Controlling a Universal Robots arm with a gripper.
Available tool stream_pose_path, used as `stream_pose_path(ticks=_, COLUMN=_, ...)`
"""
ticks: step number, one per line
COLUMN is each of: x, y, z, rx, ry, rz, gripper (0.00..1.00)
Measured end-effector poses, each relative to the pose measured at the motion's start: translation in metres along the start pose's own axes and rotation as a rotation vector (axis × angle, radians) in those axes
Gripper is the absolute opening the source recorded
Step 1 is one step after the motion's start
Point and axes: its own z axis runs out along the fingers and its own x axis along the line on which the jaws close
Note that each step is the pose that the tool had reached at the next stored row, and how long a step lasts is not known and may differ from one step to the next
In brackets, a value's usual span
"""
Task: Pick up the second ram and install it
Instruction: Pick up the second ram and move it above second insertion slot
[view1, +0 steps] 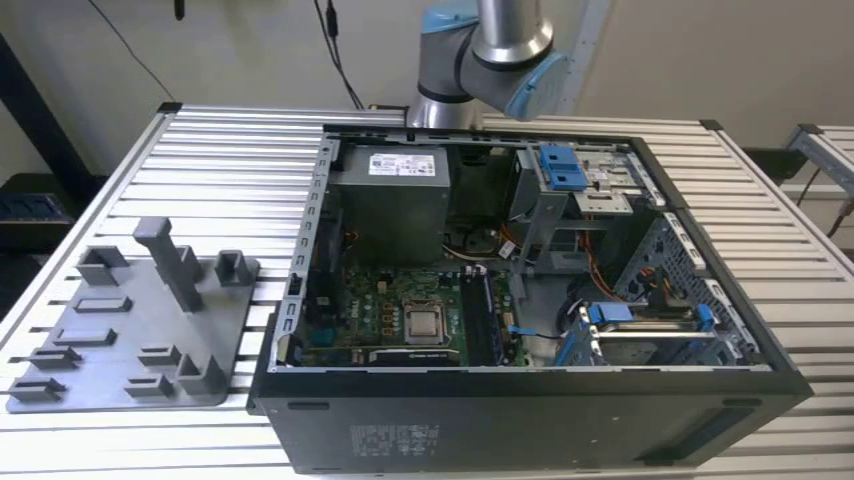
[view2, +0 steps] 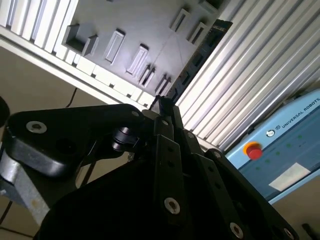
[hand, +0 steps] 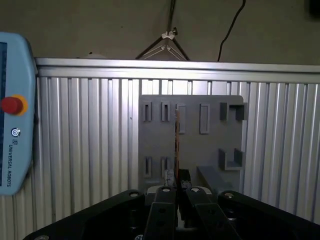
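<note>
Pinches with the claw (hand: 176, 181) pressed together on one end of the second ram (view2: 202, 50), seen as a thin edge-on line in the first wrist view and as a dark narrow board reaching out past the fingertips in the second wrist view. Hangs over the light grey tray (hand: 210, 145) on the slatted tabletop (hand: 90, 140), apparently clear of its slots, with a blue pendant (hand: 15, 110) lying beside. Judging by the tray beneath, lies well apart from the open computer case (view1: 534, 420) and its motherboard (view1: 387, 320). Could go wrong through so narrow a hold: may pivot or slip in transit, then meet the slot skewed, jam, or clip the case wall.
</note>
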Motion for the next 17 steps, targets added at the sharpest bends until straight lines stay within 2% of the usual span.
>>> stream_pose_path(ticks=5, x=0.0001, y=-0.0087, z=-0.0001, rx=-0.0032, ry=0.0, rz=0.0, gripper=0.14)
stream_pose_path(ticks=17, x=0.0002, y=-0.0448, z=-0.0002, rx=-0.0151, ry=-0.0002, rz=0.0, gripper=0.14)
